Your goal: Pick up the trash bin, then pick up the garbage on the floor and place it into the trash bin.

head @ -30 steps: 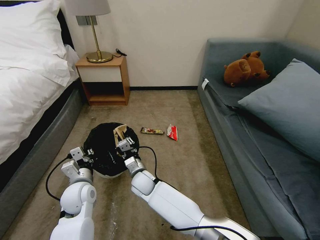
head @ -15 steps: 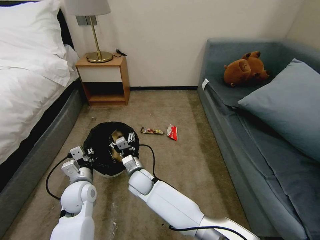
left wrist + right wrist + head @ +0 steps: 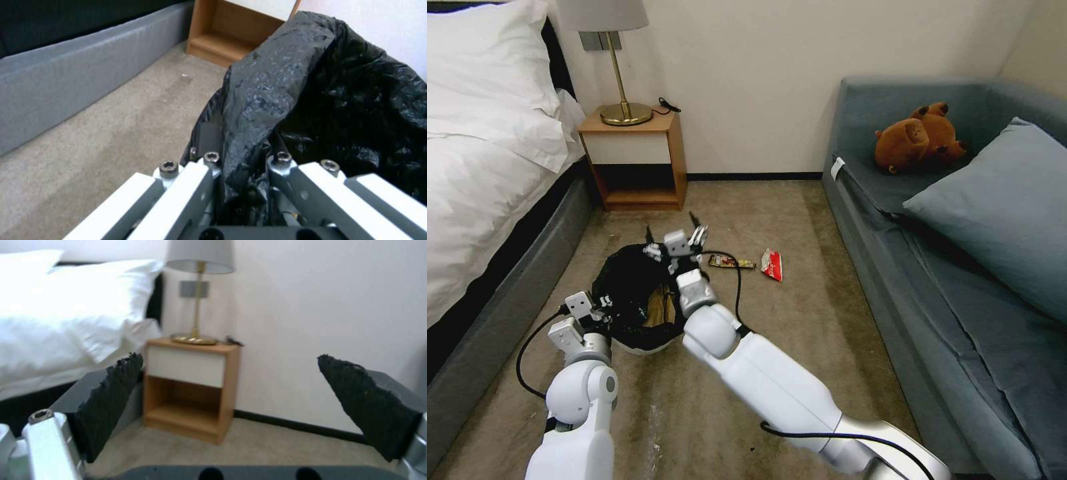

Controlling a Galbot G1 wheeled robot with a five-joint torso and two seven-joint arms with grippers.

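The trash bin (image 3: pixel 627 293), white with a black bag over its rim, hangs just above the carpet. My left gripper (image 3: pixel 599 308) is shut on its left rim; in the left wrist view the gripper (image 3: pixel 242 161) pinches the crinkled black bag (image 3: pixel 276 100). A tan paper wrapper (image 3: pixel 660 311) lies inside the bin. My right gripper (image 3: pixel 671 227) hovers over the bin's far rim, open and empty, its black pads (image 3: pixel 111 390) wide apart. On the floor to the right of the bin lie more garbage: a dark snack-bar wrapper (image 3: pixel 732 262) and a red-and-white packet (image 3: pixel 772 265).
A bed (image 3: pixel 487 167) runs along the left and a grey-blue sofa (image 3: pixel 960 267) along the right, with a carpet lane between. A wooden nightstand (image 3: pixel 635 160) with a brass lamp (image 3: pixel 620 67) stands at the back wall. A cable (image 3: pixel 735 293) loops off my right wrist.
My right gripper dipped into the bin with the tan wrapper, let it go, then rose and moved forward over the far rim, open. The left gripper and the bin stayed put.
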